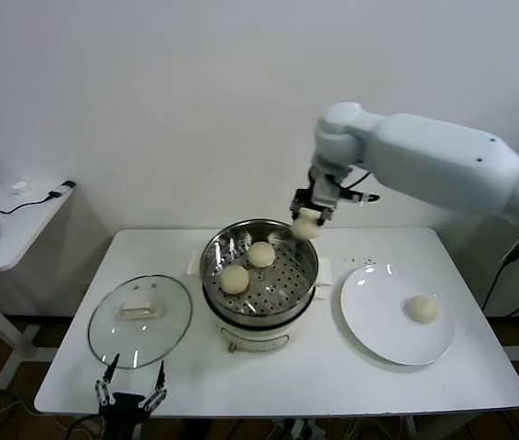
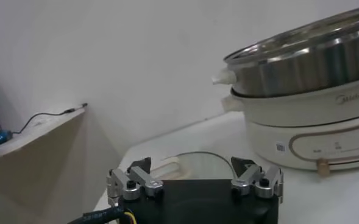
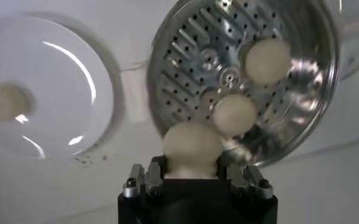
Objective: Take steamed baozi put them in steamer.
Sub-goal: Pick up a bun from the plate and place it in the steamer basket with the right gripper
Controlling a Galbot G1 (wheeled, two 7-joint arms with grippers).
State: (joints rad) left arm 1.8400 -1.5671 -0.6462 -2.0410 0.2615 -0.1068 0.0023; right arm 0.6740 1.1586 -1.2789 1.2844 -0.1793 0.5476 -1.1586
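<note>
The steel steamer point(image 1: 261, 268) on its cream base stands mid-table, with two baozi point(image 1: 260, 254) point(image 1: 234, 278) resting on its perforated tray. My right gripper point(image 1: 307, 220) hangs above the steamer's far right rim, shut on a third baozi point(image 3: 191, 148). Below it, the right wrist view shows the tray point(image 3: 191, 55) and the two buns point(image 3: 267, 61) point(image 3: 234, 114). One more baozi point(image 1: 423, 309) lies on the white plate point(image 1: 379, 316) at the right. My left gripper point(image 1: 131, 390) is parked open at the table's front left edge.
A round glass lid point(image 1: 140, 320) lies flat on the table left of the steamer, just beyond the left gripper point(image 2: 193, 176). A side table point(image 1: 12, 220) with a mouse and cable stands at the far left. The wall is close behind.
</note>
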